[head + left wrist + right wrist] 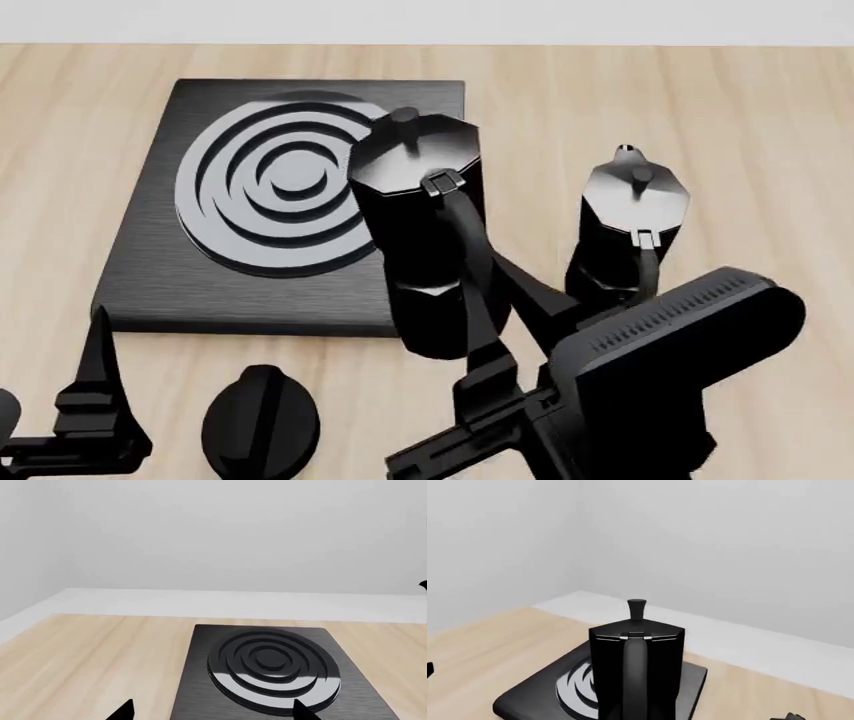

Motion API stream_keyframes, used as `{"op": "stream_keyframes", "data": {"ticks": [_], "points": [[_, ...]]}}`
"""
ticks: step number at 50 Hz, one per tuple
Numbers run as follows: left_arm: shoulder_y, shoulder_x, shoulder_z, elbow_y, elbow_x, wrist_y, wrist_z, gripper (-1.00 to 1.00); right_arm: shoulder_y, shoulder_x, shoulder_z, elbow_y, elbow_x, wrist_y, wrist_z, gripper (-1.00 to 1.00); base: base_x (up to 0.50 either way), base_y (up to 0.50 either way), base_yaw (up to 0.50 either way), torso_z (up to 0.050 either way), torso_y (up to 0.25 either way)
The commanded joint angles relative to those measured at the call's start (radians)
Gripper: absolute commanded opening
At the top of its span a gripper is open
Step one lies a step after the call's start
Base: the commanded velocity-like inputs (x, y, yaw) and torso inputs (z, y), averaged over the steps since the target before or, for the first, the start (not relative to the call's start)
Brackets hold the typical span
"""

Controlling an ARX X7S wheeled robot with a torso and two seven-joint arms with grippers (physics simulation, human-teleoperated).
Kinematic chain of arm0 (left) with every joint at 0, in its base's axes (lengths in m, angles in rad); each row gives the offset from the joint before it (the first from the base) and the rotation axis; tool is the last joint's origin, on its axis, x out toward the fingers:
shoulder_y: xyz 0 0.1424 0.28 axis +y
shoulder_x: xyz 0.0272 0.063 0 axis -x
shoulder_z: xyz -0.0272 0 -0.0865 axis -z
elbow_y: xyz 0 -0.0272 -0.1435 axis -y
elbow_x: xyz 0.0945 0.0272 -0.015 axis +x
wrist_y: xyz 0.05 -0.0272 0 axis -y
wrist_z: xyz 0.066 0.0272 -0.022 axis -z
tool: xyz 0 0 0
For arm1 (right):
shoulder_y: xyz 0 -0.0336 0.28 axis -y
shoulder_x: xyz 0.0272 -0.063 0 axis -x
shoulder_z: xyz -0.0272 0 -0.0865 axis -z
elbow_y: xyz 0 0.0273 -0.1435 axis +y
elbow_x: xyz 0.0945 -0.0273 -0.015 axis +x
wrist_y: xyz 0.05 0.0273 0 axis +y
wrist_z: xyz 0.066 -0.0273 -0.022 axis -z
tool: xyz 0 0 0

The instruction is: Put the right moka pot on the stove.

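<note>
My right gripper [475,335] is shut on the curved handle of a black faceted moka pot [424,225] and holds it raised over the right edge of the stove [147,280]. In the right wrist view this pot [637,670] fills the centre, upright, with the stove [534,695] below and behind it; my fingers are hidden behind the handle. A second identical moka pot [633,228] stands on the table to the right of the held one. My left gripper [213,712] is open and empty, near the stove's [200,690] front edge.
A small round black knob [260,420] lies on the wooden table [694,110] in front of the stove, beside my left gripper [94,400]. A white wall runs along the table's far edge.
</note>
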Motion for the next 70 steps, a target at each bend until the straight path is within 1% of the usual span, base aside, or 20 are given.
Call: {"op": "stream_keyframes", "data": {"ticks": [1, 14, 26, 32, 35, 47, 56, 63, 70], "points": [[-0.001, -0.002, 0.001, -0.001, -0.005, 0.002, 0.001, 1.00, 0.139, -0.047, -0.033, 0.043, 0.002, 0.062, -0.002, -1.00, 0.00, 0.00, 0.00, 0.000, 0.000], [-0.002, -0.005, 0.002, 0.000, -0.013, 0.002, 0.001, 1.00, 0.248, -0.111, -0.099, 0.154, -0.033, 0.079, -0.019, -1.00, 0.00, 0.00, 0.00, 0.000, 0.001], [0.000, -0.008, 0.001, 0.001, -0.018, 0.005, 0.001, 1.00, 0.339, -0.170, -0.157, 0.284, -0.084, 0.059, -0.052, -1.00, 0.00, 0.00, 0.00, 0.000, 0.001], [-0.002, -0.009, 0.004, 0.001, -0.019, 0.003, -0.001, 1.00, 0.379, -0.205, -0.170, 0.381, -0.103, 0.025, -0.079, -1.00, 0.00, 0.00, 0.00, 0.000, 0.002], [0.001, -0.010, 0.006, -0.001, -0.015, 0.008, 0.001, 1.00, 0.389, -0.213, -0.193, 0.403, -0.125, 0.016, -0.086, -1.00, 0.00, 0.00, 0.00, 0.003, 0.000], [-0.005, -0.013, 0.008, -0.001, -0.021, 0.004, -0.001, 1.00, 0.453, -0.258, -0.214, 0.492, -0.137, -0.006, -0.113, -1.00, 0.00, 0.00, 0.00, 0.000, 0.001], [-0.005, -0.014, 0.012, -0.002, -0.019, 0.007, -0.001, 1.00, 0.489, -0.301, -0.240, 0.596, -0.167, -0.055, -0.138, -1.00, 0.00, 0.00, 0.00, 0.000, 0.001], [-0.003, -0.016, 0.013, 0.000, -0.020, 0.011, 0.000, 1.00, 0.531, -0.353, -0.238, 0.722, -0.182, -0.107, -0.151, -1.00, 0.00, 0.00, 0.00, 0.000, 0.001], [-0.006, -0.018, 0.008, 0.005, -0.032, 0.008, -0.001, 1.00, 0.556, -0.386, -0.258, 0.802, -0.201, -0.142, -0.169, -1.00, 0.00, 0.00, 0.00, 0.001, 0.001]]}}
